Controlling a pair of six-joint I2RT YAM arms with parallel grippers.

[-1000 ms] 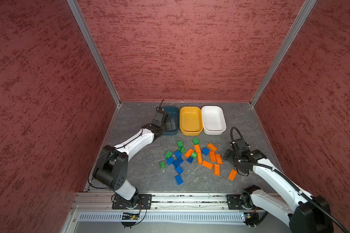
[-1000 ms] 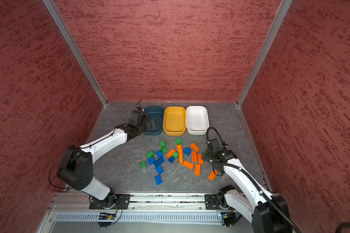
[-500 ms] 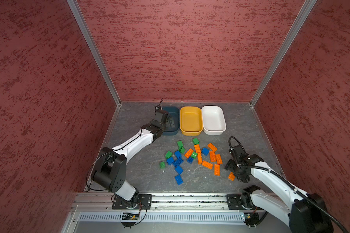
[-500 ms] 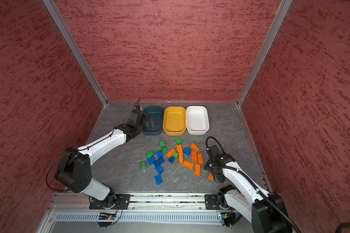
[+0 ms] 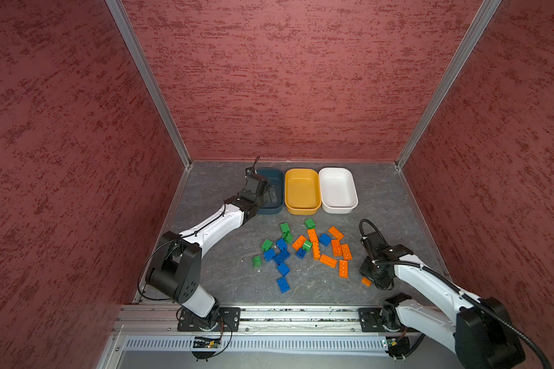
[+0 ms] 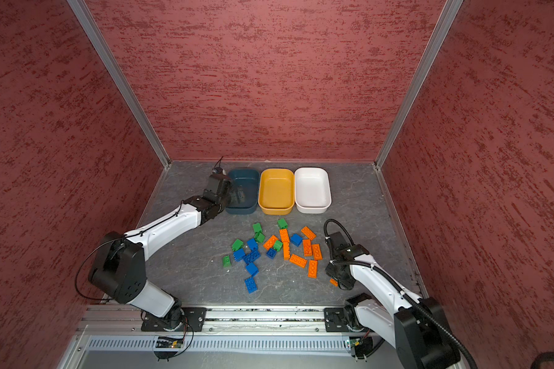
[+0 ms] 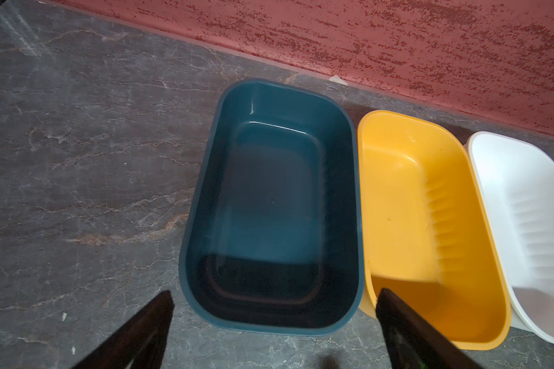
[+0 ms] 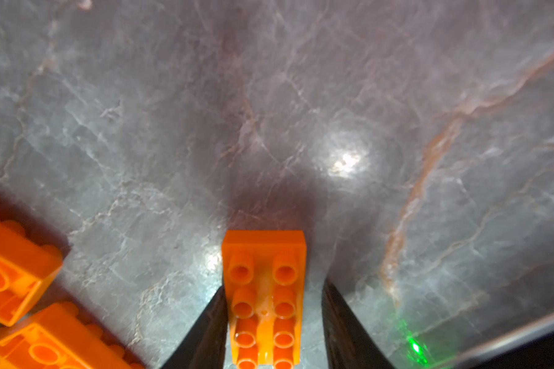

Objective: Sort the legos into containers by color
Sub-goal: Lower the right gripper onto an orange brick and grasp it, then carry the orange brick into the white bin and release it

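R claw [image 8: 273,284] astride orange brick [image 8: 264,306] on counter [image 8: 269,111], jaws narrow, grip can't tell | L claw [image 7: 275,297] jaws wide apart above teal tub [image 7: 202,191] edge | other legos [image 5: 304,252] scattered loose mid-counter

**Robot test cell**

A booth is walled by red panels [image 5: 285,80] framed in aluminium profiles [image 5: 148,83]. The left arm [image 5: 211,226] and right arm [image 5: 429,281] are bolted to a rail [image 5: 301,314] along the lower edge of both top views.
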